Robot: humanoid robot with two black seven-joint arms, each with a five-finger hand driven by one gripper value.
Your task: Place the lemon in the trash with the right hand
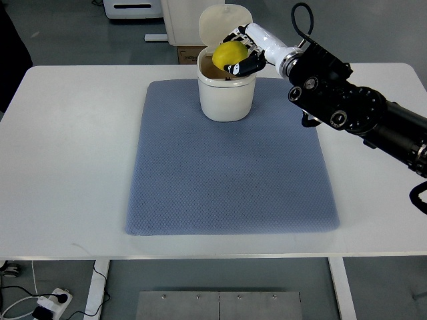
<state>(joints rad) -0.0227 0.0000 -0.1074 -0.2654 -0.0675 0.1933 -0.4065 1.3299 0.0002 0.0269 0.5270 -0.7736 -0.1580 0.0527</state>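
A yellow lemon [227, 53] is held in my right hand [239, 55], whose fingers curl around it directly above the open mouth of the white trash can [226, 97]. The can stands at the far edge of the blue-grey mat [230, 173], with its lid [224, 24] flipped up behind it. My right arm [347, 103] reaches in from the right edge across the table's far right. The left arm is out of view.
The white table [67, 153] carries the mat in its middle. Beyond the far edge stand a cardboard box [185, 53] and white furniture [183, 20]. A power strip [50, 303] with cables lies on the floor at bottom left.
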